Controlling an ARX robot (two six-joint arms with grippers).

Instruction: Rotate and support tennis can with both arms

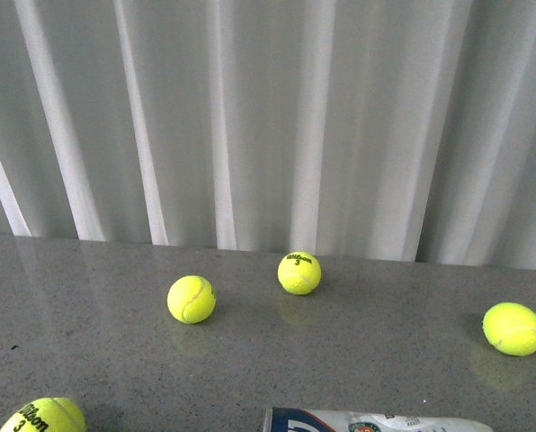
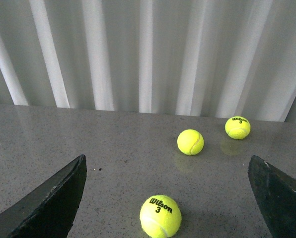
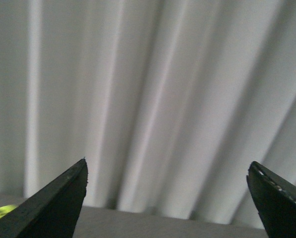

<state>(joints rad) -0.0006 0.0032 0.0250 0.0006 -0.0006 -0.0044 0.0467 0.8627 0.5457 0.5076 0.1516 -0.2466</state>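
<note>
Above the grey table (image 1: 88,297), left pincer (image 2: 167,161) and right pincer (image 3: 167,166) both gape wide, facing the curtain (image 1: 250,117).

There are four tennis balls (image 1: 192,299) (image 1: 299,273) (image 1: 513,328) (image 1: 41,416), one tennis can (image 1: 376,421), one left gripper (image 2: 167,158) and one right gripper (image 3: 166,161).

Your left gripper (image 2: 166,163) shows two matte black fingers (image 2: 48,203), flat, tapering to blunt tips. Your right gripper (image 3: 166,166) matches, with pale flecks along one edge.

Table (image 1: 88,297): grey, glossy.
Can (image 1: 376,420): lying on its side, front edge.
Balls (image 1: 192,299) (image 1: 299,273) (image 1: 513,328) (image 1: 41,416): four, scattered apart.
</note>
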